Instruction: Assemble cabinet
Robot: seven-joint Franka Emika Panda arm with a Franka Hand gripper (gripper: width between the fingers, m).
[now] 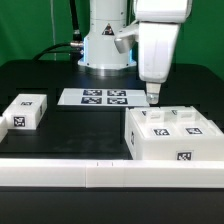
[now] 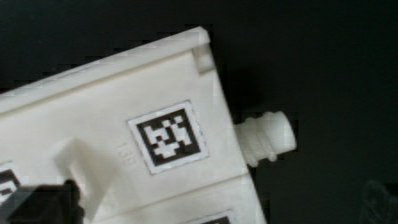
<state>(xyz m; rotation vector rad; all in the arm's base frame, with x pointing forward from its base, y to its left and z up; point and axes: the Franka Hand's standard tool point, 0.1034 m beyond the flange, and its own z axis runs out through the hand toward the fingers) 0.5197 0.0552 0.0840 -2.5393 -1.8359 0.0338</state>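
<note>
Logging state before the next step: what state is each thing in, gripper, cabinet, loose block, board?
gripper: open, empty, hovers low beside the cabinet.
cabinet: resting on the table, tags facing up, not gripped.
small block: loose on the table, apart from the cabinet, untouched.
marker board: lying flat on the table.

- On counter (image 1: 60, 140), front, exterior view's right: cabinet (image 1: 175, 135).
- Exterior view's left, well apart from cabinet: small block (image 1: 25, 112).
- Between them, further back: marker board (image 1: 103, 97), flat on counter.
- Behind marker board: arm base (image 1: 105, 45).
- Over the gap between marker board and cabinet, by the board's right end: hand (image 1: 153, 96).
- Out of cabinet's side wall, wrist view: short peg (image 2: 270, 137).
</note>
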